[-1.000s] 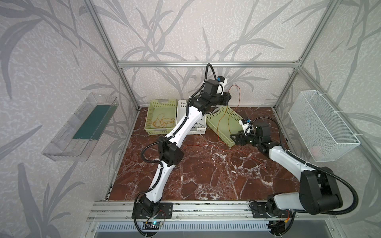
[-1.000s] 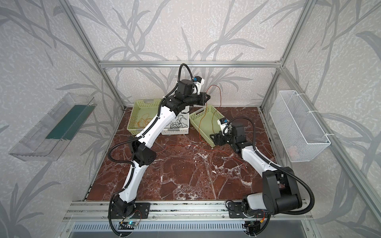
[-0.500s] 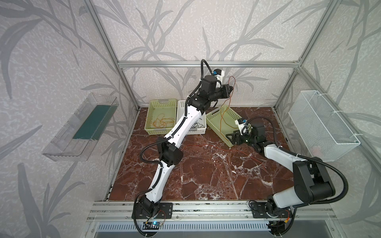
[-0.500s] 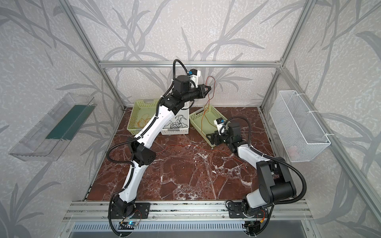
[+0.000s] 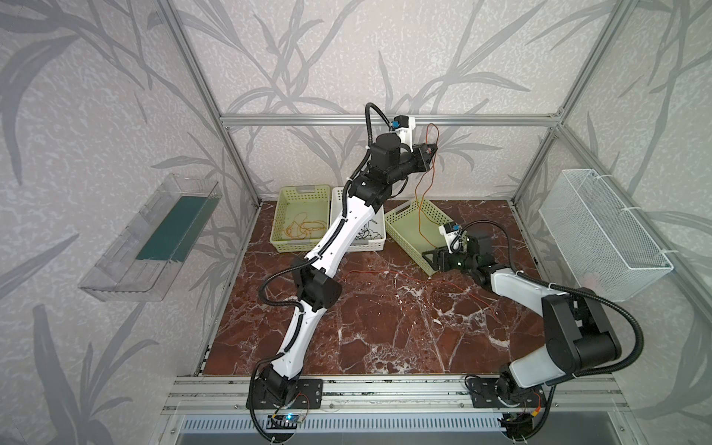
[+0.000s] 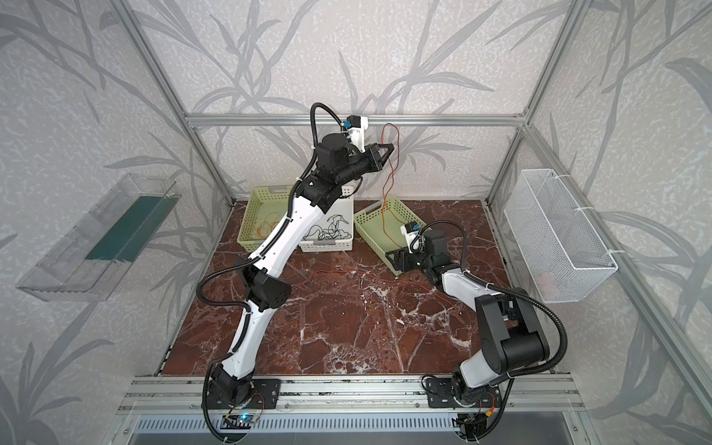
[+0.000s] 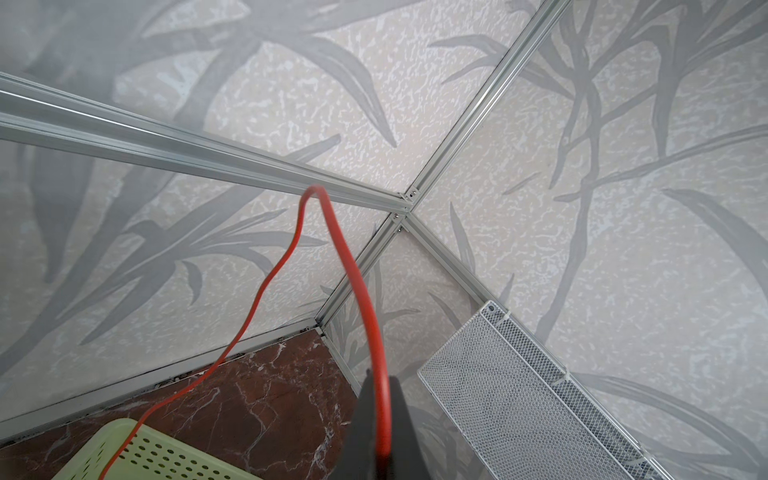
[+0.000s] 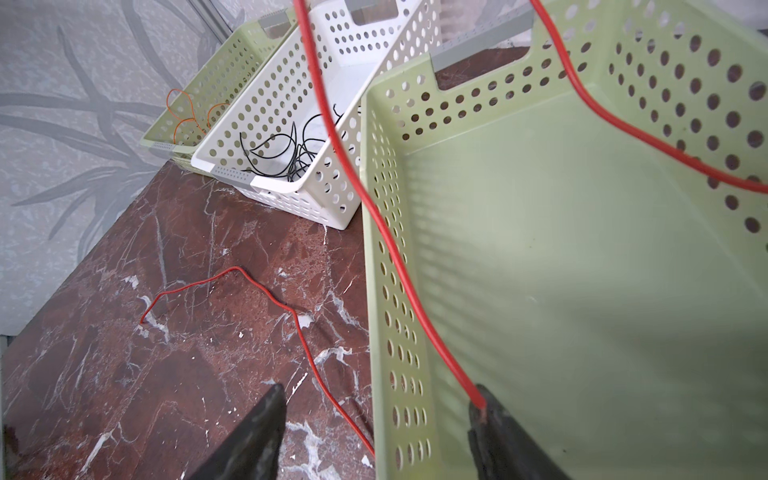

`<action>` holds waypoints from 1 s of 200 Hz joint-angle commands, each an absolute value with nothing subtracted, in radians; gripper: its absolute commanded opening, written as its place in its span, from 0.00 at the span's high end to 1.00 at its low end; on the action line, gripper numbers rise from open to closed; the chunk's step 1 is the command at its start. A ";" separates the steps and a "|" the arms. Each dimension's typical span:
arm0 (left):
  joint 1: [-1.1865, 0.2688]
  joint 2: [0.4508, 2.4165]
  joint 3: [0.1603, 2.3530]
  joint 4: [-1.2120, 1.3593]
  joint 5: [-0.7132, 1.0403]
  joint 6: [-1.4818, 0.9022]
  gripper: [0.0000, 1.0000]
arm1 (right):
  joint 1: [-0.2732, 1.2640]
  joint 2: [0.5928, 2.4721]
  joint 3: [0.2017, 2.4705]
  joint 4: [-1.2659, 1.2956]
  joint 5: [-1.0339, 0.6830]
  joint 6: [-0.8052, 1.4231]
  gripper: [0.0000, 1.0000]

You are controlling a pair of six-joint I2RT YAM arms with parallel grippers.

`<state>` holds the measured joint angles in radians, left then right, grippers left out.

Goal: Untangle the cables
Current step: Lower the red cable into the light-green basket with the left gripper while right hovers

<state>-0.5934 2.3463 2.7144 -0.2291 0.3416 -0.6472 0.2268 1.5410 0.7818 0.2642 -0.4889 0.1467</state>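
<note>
I find the left gripper [image 5: 430, 148] held high, clamped on a red cable [image 7: 365, 299] that hangs into the angled green basket [image 8: 582, 270]. The right gripper [image 8: 376, 392] gapes wide astride that basket's wall, gripping nothing; a red cable end touches one finger [image 8: 494, 424]. A second red cable [image 8: 293, 312] lies on the marble floor [image 5: 385, 327].

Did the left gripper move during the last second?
Yes. The left gripper, shut on the red cable, has risen toward the horizontal frame bar, away from the green basket.

2 green baskets [image 5: 300, 208] [image 5: 404, 227], 1 white basket [image 5: 366, 245], 2 red cables [image 7: 374, 332] [image 8: 237, 269], 1 mesh basket [image 5: 601, 231]
</note>
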 commanded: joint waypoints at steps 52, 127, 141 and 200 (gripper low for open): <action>-0.598 2.347 2.458 -0.085 0.355 -0.567 1.00 | 0.201 1.387 0.763 0.172 -0.325 0.175 0.29; -0.623 2.354 2.070 0.138 0.294 -0.417 1.00 | 0.198 1.230 0.703 0.092 -0.133 0.144 0.29; -0.628 2.354 2.031 0.111 0.271 -0.380 1.00 | 0.198 1.229 0.710 0.068 -0.132 0.137 0.29; -0.658 2.267 1.867 -0.002 0.192 -0.173 0.48 | 0.204 1.177 0.696 -0.033 -0.289 -0.103 0.32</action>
<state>-0.6453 2.3554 1.9320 0.0418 0.2523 -0.2855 0.2001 1.2327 0.7090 0.0059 -0.2134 0.0319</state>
